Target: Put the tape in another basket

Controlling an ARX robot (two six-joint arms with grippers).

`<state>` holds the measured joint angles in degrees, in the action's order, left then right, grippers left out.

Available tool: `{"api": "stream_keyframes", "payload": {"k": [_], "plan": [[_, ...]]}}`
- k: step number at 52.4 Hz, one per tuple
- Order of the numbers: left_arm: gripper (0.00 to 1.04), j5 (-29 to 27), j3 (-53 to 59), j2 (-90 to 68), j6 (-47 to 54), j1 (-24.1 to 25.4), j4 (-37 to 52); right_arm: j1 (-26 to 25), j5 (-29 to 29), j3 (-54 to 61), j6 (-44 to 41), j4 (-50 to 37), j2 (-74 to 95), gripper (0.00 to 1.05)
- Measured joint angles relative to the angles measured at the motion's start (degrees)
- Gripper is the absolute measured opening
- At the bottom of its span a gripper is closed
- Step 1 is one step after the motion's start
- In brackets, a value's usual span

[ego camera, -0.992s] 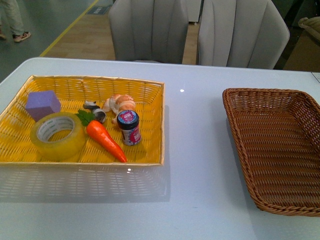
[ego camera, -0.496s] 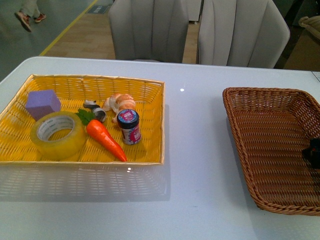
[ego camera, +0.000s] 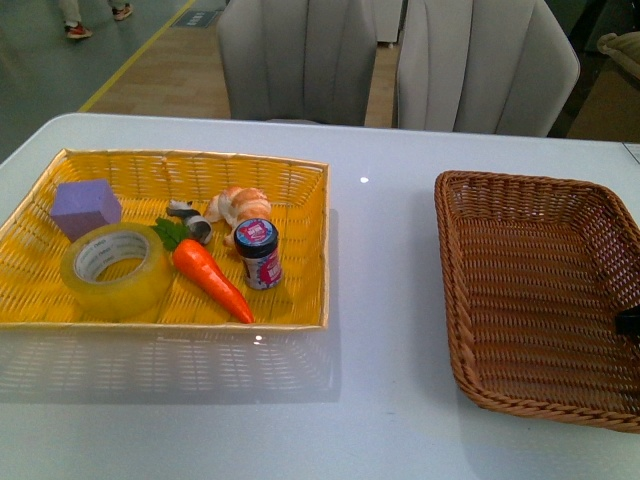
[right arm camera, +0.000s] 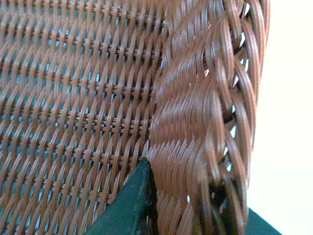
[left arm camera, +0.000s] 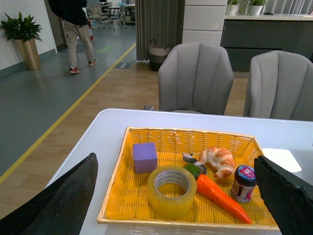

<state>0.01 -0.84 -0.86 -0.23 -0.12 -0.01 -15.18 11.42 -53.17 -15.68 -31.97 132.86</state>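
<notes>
While flat, tape [ego camera: 120, 295], axis vertical.

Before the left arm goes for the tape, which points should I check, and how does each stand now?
1. Tape lies flat in the yellow basket, nothing on it: ok.
2. Left gripper open: ok.
3. Finger room beside the carrot and purple block: cannot tell.
4. Brown basket floor free: ok.
5. Right gripper off that basket's rim: not ok, its fingers straddle it.
</notes>
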Motion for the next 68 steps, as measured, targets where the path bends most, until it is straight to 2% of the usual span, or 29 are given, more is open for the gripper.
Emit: {"api": "stream_keyframes", "payload": {"k": [4,8,20,40,58,65,68], "plan": [[0.96,0.0,0.0,0.0,0.0,0.0,0.0,1.6,-0.1,1.4,1.6,-0.2,-1.5,0.07],[0.96,0.0,0.0,0.0,0.0,0.0,0.0,3.1,-0.2,1.8,2.8,-0.6,-2.6,0.03],[0.96,0.0,0.0,0.0,0.0,0.0,0.0,8.6,-1.6,3.2,3.1,-1.0,-3.6,0.03],[0.96,0.0,0.0,0.0,0.0,0.0,0.0,10.3,-5.0,2.1,8.5,0.7,-1.6,0.03],[0.96,0.0,0.0,0.0,0.0,0.0,0.0,14.1,-8.3,0.0,12.7,2.9,-1.3,0.03],[0.96,0.0,0.0,0.0,0.0,0.0,0.0,14.3,-9.2,-0.2,12.5,3.3,-1.3,0.22],[0.96,0.0,0.0,0.0,0.0,0.0,0.0,14.0,-9.3,0.3,11.8,3.2,-1.3,0.34]]}}
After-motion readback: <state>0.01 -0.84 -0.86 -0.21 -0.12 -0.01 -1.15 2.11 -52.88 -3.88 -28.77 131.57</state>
